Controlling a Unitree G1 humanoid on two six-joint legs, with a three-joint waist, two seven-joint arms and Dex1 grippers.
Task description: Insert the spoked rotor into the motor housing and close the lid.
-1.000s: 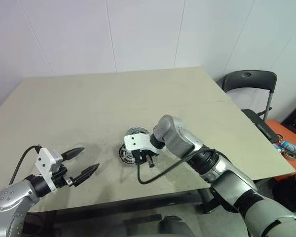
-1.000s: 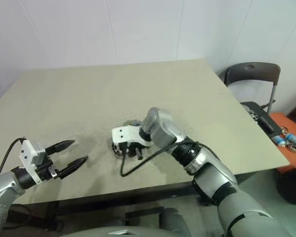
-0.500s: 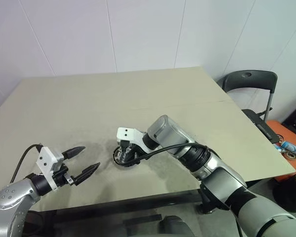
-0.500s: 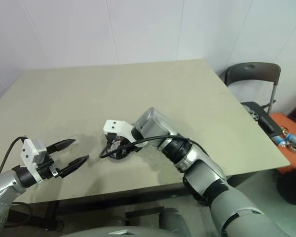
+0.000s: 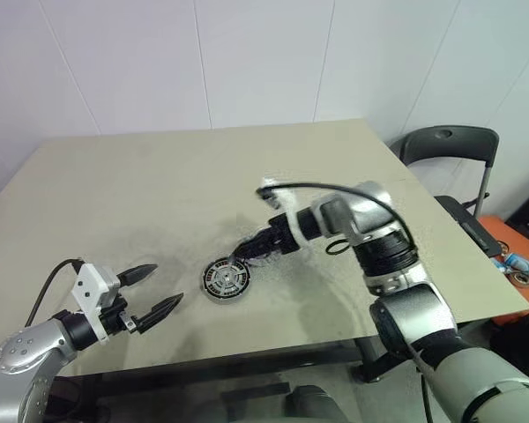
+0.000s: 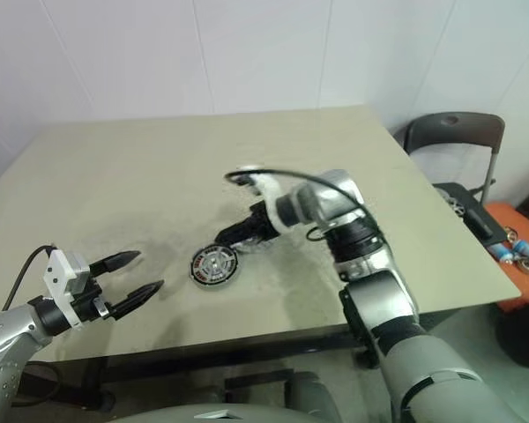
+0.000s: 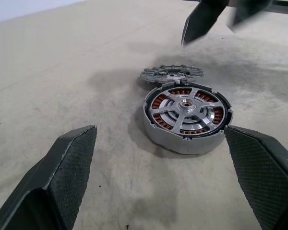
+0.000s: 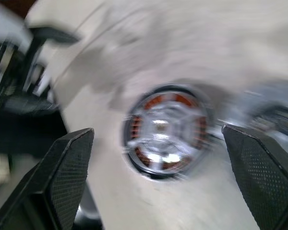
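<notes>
Pale walls close off the back of the room, and your work sits on a broad beige table (image 5: 159, 185) with a dark folding chair (image 5: 448, 145) off its right corner.

You have the shallow round silver motor housing (image 7: 188, 120) standing flat on the table near the front edge, roughly midway between your two arms. The thin spoked rotor (image 7: 186, 106), with its shiny silvery rim and small hub, lies inside the cup; the copper-orange windings show through the gaps between its spokes. The flat dull-grey ribbed lid (image 7: 171, 75) lies on the table just behind the housing, its near edge touching or tucked against the housing's far rim, so the housing is not covered.

Your right gripper (image 5: 251, 253) hangs just above and beside the housing's right side, its black fingers spread wide and holding nothing. In the right wrist view both fingers frame the housing without touching it.

Your left gripper (image 5: 150, 291) hovers over the table's front left part, well apart from the housing, jaws fully spread and empty, pointing toward the housing.
</notes>
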